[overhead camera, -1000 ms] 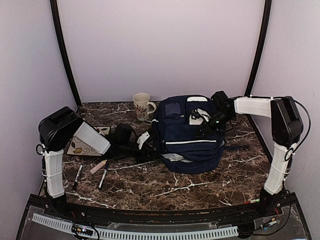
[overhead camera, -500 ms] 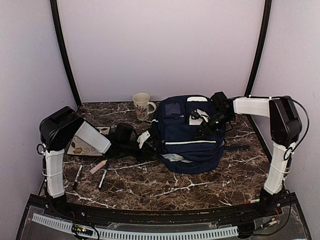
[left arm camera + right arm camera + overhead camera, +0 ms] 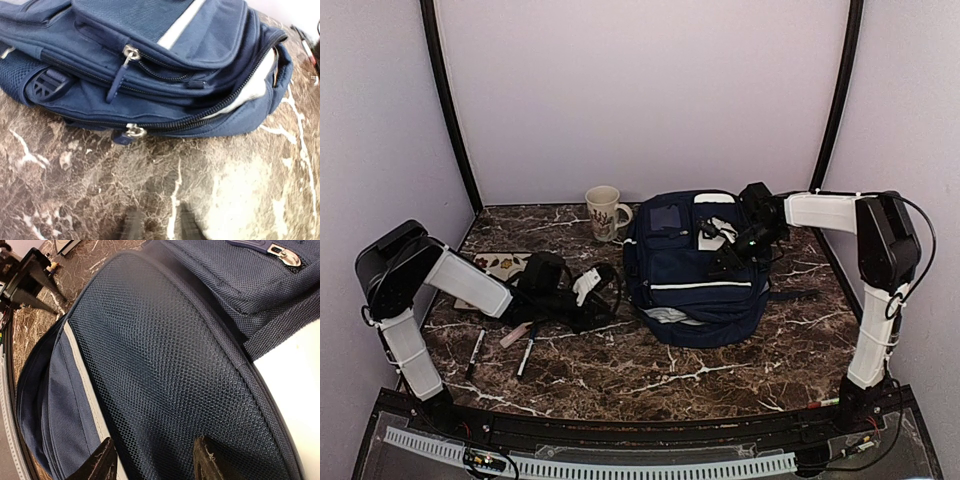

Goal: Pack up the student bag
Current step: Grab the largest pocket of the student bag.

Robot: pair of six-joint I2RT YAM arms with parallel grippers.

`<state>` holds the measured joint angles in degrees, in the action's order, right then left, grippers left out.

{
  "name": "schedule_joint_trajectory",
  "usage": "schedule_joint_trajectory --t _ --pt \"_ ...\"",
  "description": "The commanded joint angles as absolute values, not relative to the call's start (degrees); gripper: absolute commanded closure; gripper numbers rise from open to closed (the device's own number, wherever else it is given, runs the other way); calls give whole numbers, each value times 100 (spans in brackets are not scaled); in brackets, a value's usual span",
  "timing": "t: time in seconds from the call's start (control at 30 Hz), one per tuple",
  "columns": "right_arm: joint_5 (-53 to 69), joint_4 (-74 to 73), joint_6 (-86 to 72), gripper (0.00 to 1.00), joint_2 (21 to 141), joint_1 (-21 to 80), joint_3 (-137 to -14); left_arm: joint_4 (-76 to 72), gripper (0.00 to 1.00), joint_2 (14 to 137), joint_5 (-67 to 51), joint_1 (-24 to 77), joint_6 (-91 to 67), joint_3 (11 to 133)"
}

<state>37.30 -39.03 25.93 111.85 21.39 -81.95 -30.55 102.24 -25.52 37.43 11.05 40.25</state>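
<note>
The navy student bag lies flat right of the table's middle, white stripe and patches up. In the left wrist view its side shows two zipper pulls and a partly open main zipper with white inside. My left gripper hovers low over the marble just left of the bag; its blurred fingers are apart with nothing between them. My right gripper is above the bag's upper right part. It is open, with dark fingertips either side of the mesh pocket.
A cream mug stands to the left of the bag's back part. A patterned book lies at the left under my left arm. A pink marker and two dark pens lie at the front left.
My left arm has drawn back to the left, away from the bag, with its elbow swung outward. The right gripper has shifted slightly up the bag.
</note>
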Motion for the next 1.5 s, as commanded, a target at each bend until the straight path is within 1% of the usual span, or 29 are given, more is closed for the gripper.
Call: schedule_joint_trajectory --t 0.0,0.07,0.2,0.43,0.63,0.73,0.83,0.9,0.97,1.07,1.1,1.27,1.37,1.47 --pt "3605 -3970 2526 48 11447 2279 -8234 -3225 57 10306 -2314 3767 1072 4081" --pt "3566 -4001 2552 48 11437 2317 -8227 -3277 50 10601 -2356 3770 1189 4332" --pt "3535 -4042 2573 47 11435 2338 -8195 -3438 47 11141 -2616 3717 1359 4732" --pt "3496 -4059 2584 47 11521 2377 -8156 -3826 47 11602 -2899 3666 1606 5027" --pt "3515 -4163 2610 47 11710 2430 -8306 -3821 50 11748 -3203 3665 1801 5185" --pt "3516 -4190 2602 47 11778 2450 -8340 -3634 54 11815 -3269 3666 1878 5348" --pt "3499 -4192 2610 47 11812 2469 -8324 -3666 62 11836 -3333 3671 1856 5370" --pt "3493 -4187 2610 47 11821 2477 -8316 -3726 65 11839 -3392 3666 1818 5362" --pt "3485 -4191 2610 47 11817 2480 -8307 -3751 72 11847 -3373 3674 1772 5354" --pt "3487 -4199 2621 47 11764 2487 -8318 -3449 90 11832 -3240 3672 1736 5460" --pt "3519 -4224 2638 47 11734 2487 -8348 -3340 93 11805 -3206 3674 1725 5462" --pt "3478 -4330 2695 47 11417 2777 -8629 -3240 100 11324 -2859 3703 1397 5041" --pt "3645 -4295 2545 47 11360 3066 -8794 -2855 100 10919 -2549 3796 1306 4803" --pt "3776 -4257 2347 47 11569 3410 -9136 -2507 100 10544 -2336 3976 1269 4559"
